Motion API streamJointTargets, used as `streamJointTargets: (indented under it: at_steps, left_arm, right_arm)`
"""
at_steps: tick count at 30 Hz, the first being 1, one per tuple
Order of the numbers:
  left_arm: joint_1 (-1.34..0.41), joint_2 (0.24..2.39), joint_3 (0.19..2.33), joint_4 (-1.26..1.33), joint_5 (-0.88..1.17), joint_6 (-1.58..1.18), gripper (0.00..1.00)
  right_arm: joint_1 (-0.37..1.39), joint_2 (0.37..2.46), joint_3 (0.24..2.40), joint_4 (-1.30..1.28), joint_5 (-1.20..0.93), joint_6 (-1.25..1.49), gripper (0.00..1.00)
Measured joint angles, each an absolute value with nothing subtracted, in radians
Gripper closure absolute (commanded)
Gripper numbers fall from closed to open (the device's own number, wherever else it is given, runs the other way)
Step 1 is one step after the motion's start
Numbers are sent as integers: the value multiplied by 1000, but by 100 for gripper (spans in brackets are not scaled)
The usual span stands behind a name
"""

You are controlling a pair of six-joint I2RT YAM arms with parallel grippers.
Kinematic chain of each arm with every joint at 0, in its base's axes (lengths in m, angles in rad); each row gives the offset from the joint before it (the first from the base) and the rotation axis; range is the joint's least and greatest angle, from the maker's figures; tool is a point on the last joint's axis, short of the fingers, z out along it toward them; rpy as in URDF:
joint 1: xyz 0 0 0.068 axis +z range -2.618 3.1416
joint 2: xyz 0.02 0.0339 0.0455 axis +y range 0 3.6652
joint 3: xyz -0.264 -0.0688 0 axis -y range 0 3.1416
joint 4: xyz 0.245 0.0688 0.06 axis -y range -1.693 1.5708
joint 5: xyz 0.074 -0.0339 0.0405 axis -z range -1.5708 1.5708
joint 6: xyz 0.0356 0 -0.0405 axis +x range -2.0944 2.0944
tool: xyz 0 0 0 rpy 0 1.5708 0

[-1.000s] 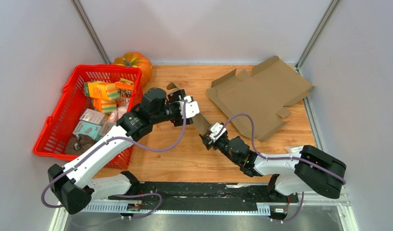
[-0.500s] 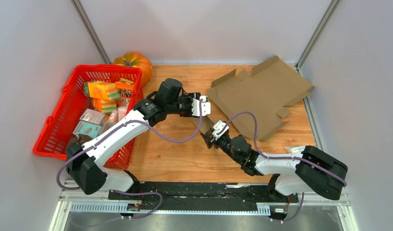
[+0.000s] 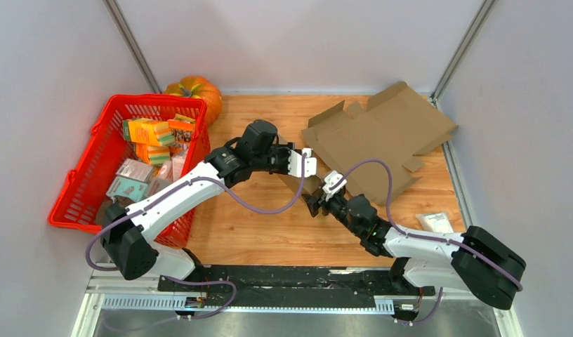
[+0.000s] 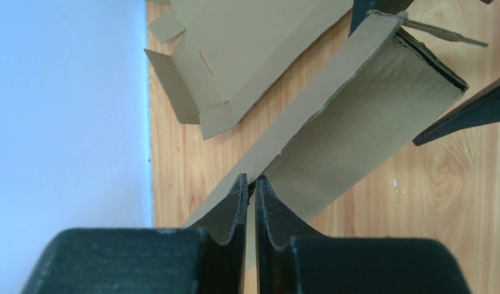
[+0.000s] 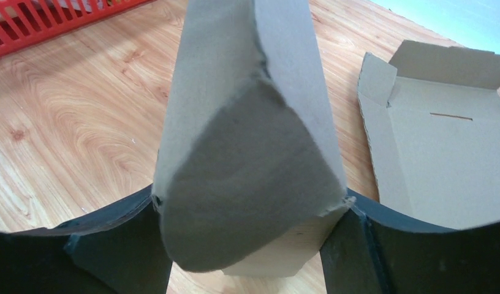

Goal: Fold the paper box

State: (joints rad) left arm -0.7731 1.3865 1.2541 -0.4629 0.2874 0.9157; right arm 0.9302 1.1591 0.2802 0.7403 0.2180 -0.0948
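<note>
The paper box (image 3: 303,184) is a small brown cardboard piece, partly formed, held above the wooden table between both arms. My left gripper (image 3: 310,167) reaches in from the left. In the left wrist view, my left gripper (image 4: 250,184) is shut on a thin wall of the paper box (image 4: 358,116). My right gripper (image 3: 321,195) comes from the near right. In the right wrist view, my right gripper (image 5: 250,208) stands wide with a finger pressed against each side of the paper box (image 5: 247,153), whose end bulges toward the camera.
A large flat unfolded cardboard sheet (image 3: 382,137) lies at the back right. A red basket (image 3: 73,193) full of packages sits on the left, with a pumpkin (image 3: 197,91) behind it. A small packet (image 3: 435,222) lies near the right edge.
My left gripper moved a little right and closed on the box's wall. The right gripper carried the box a little right and its fingers spread slightly.
</note>
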Motion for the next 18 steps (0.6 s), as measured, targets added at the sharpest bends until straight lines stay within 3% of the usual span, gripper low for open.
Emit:
streamJointTargets:
  at_steps: [4, 9, 17, 18]
  left_arm:
    - [-817, 1399, 1228, -397, 226, 916, 93]
    - [-838, 1425, 1211, -339, 183, 906, 93]
    - [-839, 1448, 1221, -332, 165, 830, 93]
    - [-838, 1448, 1221, -332, 165, 818, 93]
  right_arm:
    - [905, 1116, 287, 643, 215, -47, 8]
    - [880, 1075, 381, 370, 227, 79, 0]
    - [877, 859, 669, -286, 284, 452, 1]
    - [877, 845, 713, -364, 296, 492, 7]
